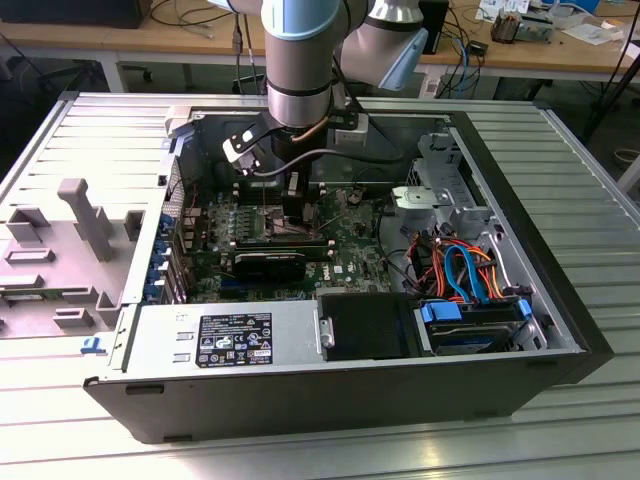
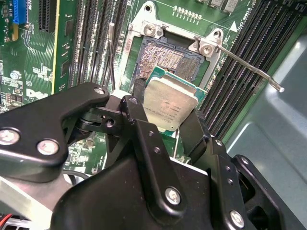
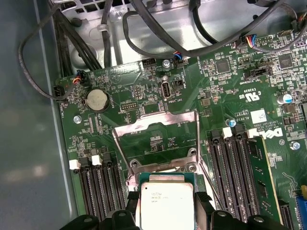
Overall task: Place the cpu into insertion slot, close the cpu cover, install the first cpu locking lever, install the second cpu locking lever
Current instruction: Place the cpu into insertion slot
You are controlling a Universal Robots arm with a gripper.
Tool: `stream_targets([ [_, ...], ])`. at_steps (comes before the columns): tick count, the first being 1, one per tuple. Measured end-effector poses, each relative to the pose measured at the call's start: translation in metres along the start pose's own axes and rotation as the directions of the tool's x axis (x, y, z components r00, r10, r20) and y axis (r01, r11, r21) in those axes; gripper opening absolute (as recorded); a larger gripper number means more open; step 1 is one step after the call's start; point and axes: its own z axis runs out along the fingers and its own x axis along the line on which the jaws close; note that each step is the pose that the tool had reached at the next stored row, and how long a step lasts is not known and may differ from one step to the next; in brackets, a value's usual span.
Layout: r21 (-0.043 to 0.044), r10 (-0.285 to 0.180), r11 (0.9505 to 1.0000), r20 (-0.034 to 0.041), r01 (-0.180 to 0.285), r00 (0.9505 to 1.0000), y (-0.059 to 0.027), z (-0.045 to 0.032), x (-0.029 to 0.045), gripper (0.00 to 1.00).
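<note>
My claw [image 2: 167, 114] is clamped on the cpu [image 2: 169, 98], holding it just over the insertion slot [image 2: 165, 60], whose pin field lies partly bare beyond it. In the first wrist view the cpu cover [image 3: 153, 124] stands open, and a locking lever [image 2: 249, 67] is swung clear. I judge the placing step is in hand. Seating calls for squaring the cpu to the socket frame and lowering it gently.

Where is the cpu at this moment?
In the second wrist view the cpu is clamped in the gripper, partly over the open insertion slot; in the first wrist view the raised cpu cover stands just beyond it.
</note>
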Motion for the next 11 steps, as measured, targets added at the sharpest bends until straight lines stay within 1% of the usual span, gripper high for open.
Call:
stream_targets([
  [11,-0.0002,0.011,0.9999,0.0002,-0.011,0.9999,0.0,0.0004,0.0,0.54],
])
